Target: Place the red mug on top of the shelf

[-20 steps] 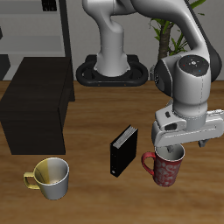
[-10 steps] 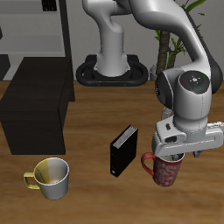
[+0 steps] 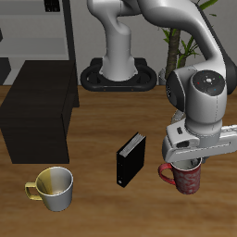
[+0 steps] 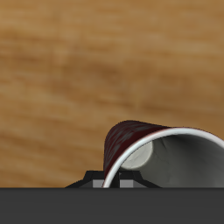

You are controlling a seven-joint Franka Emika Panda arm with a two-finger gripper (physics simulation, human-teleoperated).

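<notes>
The red mug (image 3: 188,180) stands on the wooden table near its front edge, its loop handle towards the black book. My gripper (image 3: 186,165) is down on the mug's rim, with the fingers either side of the rim wall. In the wrist view the mug (image 4: 129,140) is very close, its pale rim and grey inside showing, and the fingers look closed tightly on the rim. The shelf (image 3: 37,111), a large matte-black box with a flat top, stands farther back across the table, far from the gripper.
A small black upright book (image 3: 130,159) stands just beside the mug. A yellowish-cream mug (image 3: 53,187) sits near the front edge, in front of the shelf. The robot's base (image 3: 120,74) and a plant (image 3: 176,37) are at the back.
The gripper has come down onto the red mug's rim. The mug has shifted slightly away from the book.
</notes>
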